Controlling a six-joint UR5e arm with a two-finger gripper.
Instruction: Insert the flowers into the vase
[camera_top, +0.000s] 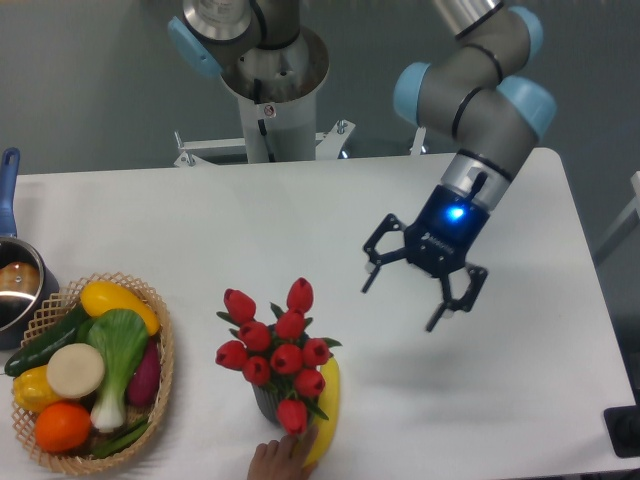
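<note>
The flowers (277, 350), a bunch of red tulip buds with green leaves, stand upright in the vase (266, 402), a small dark grey cup mostly hidden under the blooms. The bunch spreads wider than the cup. My gripper (405, 300) hangs open to the right of the flowers and a little farther back, well apart from them, with nothing between its fingers. A blue light glows on its wrist.
A wicker basket (160, 385) of toy vegetables and fruit sits at the front left. A metal pot (15, 285) with a blue handle is at the left edge. A human hand (280, 461) holds a yellow banana (327, 420) beside the vase at the front edge.
</note>
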